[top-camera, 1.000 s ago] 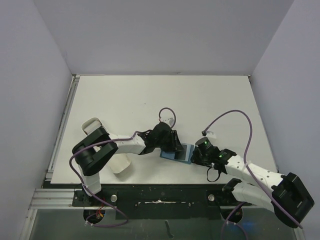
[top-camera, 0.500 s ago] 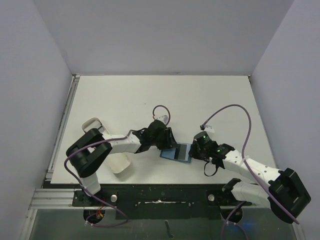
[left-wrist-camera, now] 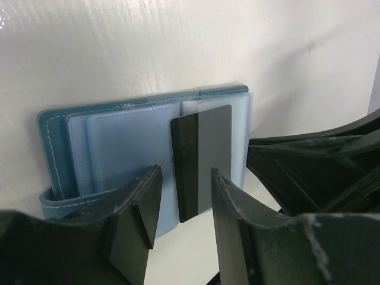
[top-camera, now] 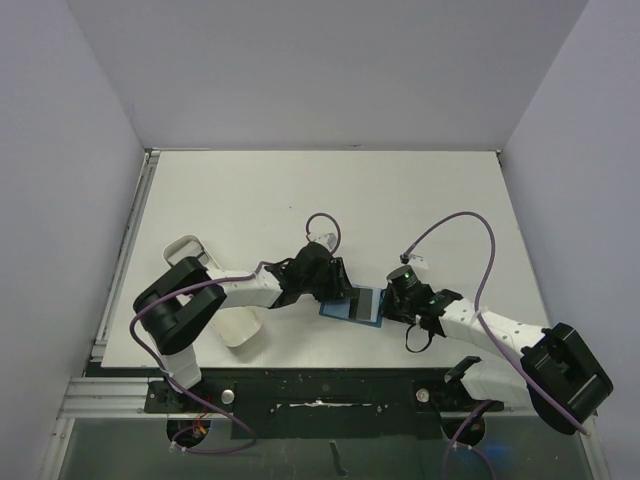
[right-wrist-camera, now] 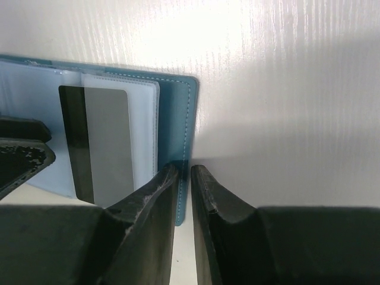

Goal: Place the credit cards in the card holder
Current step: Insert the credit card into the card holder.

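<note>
a white table point(top-camera: 420, 200) fills the floor between pale walls. the left arm point(top-camera: 240, 290) reaches across a long white tray point(top-camera: 240, 328) at the near left and covers its middle. the right arm point(top-camera: 490, 335) comes in from the near right, with a purple cable point(top-camera: 470, 228) looping above it. between the two wrists lies the card holder point(left-wrist-camera: 119, 148), open and flat near the table's front edge, clear sleeves up. one black credit card point(left-wrist-camera: 200, 160) sits partly inside a sleeve, the covered part looking grey. the left gripper point(left-wrist-camera: 186, 172) straddles the card's near end, jaws partly apart, hiding its lower corner. the right gripper point(right-wrist-camera: 183, 169) sits over the cover's outer edge with only a thin slit between its jaws; whether it pinches the cover i cannot tell.
</note>
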`<state>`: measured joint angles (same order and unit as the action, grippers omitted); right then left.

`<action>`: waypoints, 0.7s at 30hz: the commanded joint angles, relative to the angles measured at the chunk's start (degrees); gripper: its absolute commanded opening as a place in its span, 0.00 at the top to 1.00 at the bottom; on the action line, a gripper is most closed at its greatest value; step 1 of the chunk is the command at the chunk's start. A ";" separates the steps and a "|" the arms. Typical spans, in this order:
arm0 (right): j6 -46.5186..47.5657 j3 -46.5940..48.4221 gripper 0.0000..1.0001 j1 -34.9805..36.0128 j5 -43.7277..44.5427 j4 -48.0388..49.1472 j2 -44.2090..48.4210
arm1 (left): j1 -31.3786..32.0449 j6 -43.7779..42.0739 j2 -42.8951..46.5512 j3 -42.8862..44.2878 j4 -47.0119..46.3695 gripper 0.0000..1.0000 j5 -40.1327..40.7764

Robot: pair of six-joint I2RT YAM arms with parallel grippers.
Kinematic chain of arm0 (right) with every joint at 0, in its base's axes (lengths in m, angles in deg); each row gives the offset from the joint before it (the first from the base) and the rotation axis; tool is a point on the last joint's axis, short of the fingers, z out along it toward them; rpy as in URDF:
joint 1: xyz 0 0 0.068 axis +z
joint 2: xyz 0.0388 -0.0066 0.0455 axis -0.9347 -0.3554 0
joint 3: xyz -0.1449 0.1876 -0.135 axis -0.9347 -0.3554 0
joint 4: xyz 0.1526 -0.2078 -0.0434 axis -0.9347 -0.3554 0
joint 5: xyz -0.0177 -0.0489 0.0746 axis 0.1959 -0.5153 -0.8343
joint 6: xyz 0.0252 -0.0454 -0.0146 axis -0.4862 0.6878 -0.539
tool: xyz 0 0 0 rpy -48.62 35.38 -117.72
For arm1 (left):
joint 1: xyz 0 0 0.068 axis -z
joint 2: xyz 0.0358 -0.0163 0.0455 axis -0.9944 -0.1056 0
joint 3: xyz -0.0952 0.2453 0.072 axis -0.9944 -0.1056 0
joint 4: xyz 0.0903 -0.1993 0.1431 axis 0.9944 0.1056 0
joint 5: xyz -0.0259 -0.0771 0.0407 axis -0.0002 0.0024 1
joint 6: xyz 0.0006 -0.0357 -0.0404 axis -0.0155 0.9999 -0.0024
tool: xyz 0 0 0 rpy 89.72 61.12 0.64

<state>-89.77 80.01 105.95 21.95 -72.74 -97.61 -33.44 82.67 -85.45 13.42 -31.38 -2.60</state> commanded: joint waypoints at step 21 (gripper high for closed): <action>-0.15 -2.86 0.82 -0.17 -0.24 2.76 0.50 | 0.88 3.38 -4.86 1.11 -9.60 0.66 -2.93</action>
<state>-89.94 78.72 105.95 21.84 -70.33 -96.87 -33.07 85.24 -89.06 13.38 -37.89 -4.15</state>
